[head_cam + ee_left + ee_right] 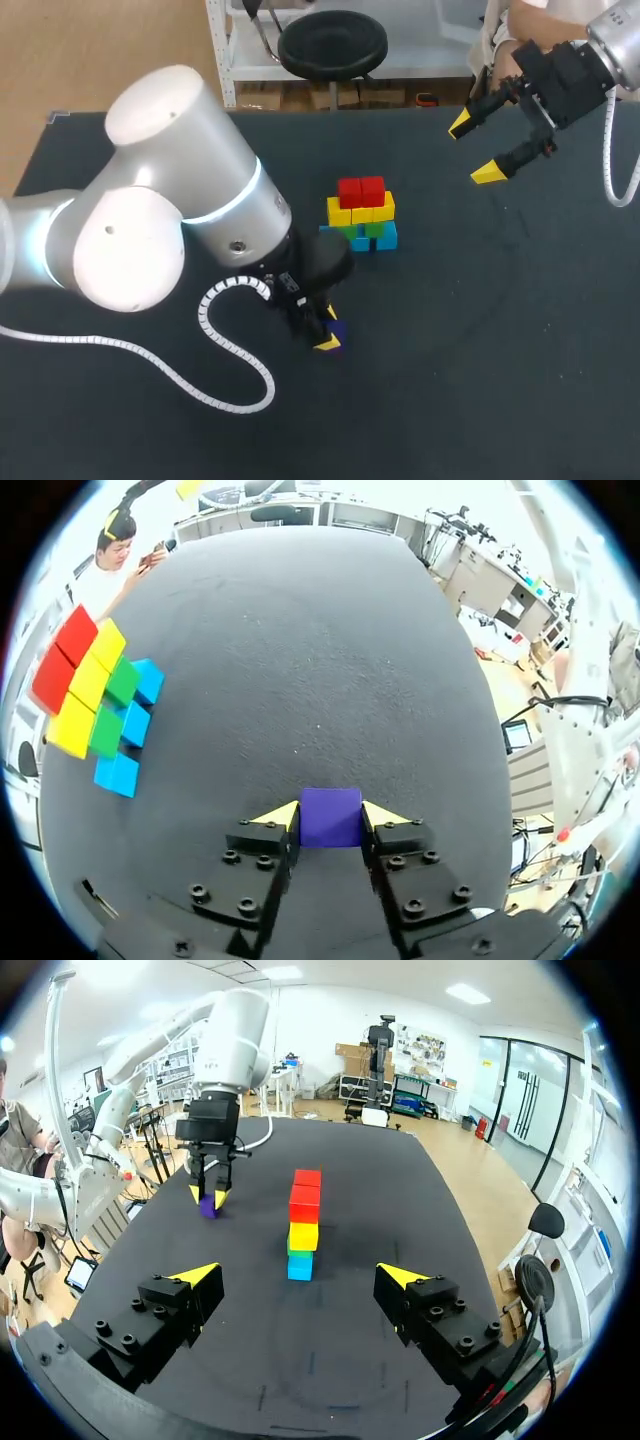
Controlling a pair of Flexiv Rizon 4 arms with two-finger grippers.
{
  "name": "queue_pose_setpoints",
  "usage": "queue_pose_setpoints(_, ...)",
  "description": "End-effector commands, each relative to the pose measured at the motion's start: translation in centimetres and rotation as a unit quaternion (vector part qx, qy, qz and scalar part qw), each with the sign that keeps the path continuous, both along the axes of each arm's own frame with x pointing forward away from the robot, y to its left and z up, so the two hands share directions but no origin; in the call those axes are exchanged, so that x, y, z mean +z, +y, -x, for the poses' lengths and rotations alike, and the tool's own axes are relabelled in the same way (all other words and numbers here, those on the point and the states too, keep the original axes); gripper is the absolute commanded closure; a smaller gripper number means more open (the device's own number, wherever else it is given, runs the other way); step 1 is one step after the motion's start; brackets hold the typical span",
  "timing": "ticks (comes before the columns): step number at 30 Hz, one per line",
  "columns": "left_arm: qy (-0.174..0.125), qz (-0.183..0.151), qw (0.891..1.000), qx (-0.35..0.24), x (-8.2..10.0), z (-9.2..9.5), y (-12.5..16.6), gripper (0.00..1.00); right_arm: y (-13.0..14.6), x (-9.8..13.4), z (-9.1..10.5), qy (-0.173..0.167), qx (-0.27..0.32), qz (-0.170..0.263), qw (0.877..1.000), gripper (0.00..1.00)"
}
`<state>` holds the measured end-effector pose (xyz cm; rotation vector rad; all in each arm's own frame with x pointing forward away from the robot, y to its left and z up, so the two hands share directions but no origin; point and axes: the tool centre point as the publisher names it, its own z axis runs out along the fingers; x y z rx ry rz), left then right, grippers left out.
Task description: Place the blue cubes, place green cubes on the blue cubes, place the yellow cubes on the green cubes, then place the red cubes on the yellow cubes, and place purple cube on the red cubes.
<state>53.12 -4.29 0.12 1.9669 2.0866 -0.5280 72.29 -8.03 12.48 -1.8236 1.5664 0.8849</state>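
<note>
The stepped stack (362, 215) stands mid-table: blue cubes (384, 238) at the bottom, then green (372, 228), yellow (360, 211) and red cubes (361, 190) on top. It also shows in the left wrist view as the stack (95, 705) off to one side, and in the right wrist view as the stack (303, 1222) ahead of my right gripper. The purple cube (330, 817) rests on the table nearer the front. My left gripper (326, 336) is down over it, both yellow tips pressed against its sides. My right gripper (480, 148) hangs open in the air at the far right, holding nothing.
The dark table mat (480, 350) is bare around the stack. My bulky left arm (150, 230) and its white coiled cable (225, 385) cover the front left. The table's far edge lies just behind my right gripper.
</note>
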Motion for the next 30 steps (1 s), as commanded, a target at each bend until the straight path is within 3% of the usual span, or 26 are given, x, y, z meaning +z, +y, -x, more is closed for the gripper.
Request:
queue_pose_setpoints(1,-0.007,-0.009,1.0,-0.005,1.5,0.0,-0.3,1.0,0.0,0.0,0.0,0.0,-0.001,0.0,1.0,0.0)
queue_pose_setpoints(11,-0.013,-0.018,1.0,-0.018,5.1,-0.7,-0.8,1.0,0.0,0.0,0.0,0.0,-0.001,0.0,1.0,0.0)
queue_pose_setpoints(18,-0.041,0.003,0.998,-0.046,8.0,-1.2,-1.7,1.0,0.0,0.0,0.0,0.0,-0.001,0.0,1.0,0.0)
queue_pose_setpoints(22,-0.023,-0.002,0.999,-0.045,9.8,-1.6,-2.6,1.0,0.0,0.0,0.0,0.0,-0.001,0.0,1.0,0.0)
queue_pose_setpoints(26,-0.03,0.0,0.998,-0.063,11.7,-2.0,-3.3,1.0,0.0,0.0,0.0,0.0,-0.001,0.0,1.0,0.0)
queue_pose_setpoints(30,-0.027,-0.017,0.997,-0.071,12.1,-2.7,-3.4,1.0,0.0,0.0,0.0,0.0,-0.001,0.0,1.0,0.0)
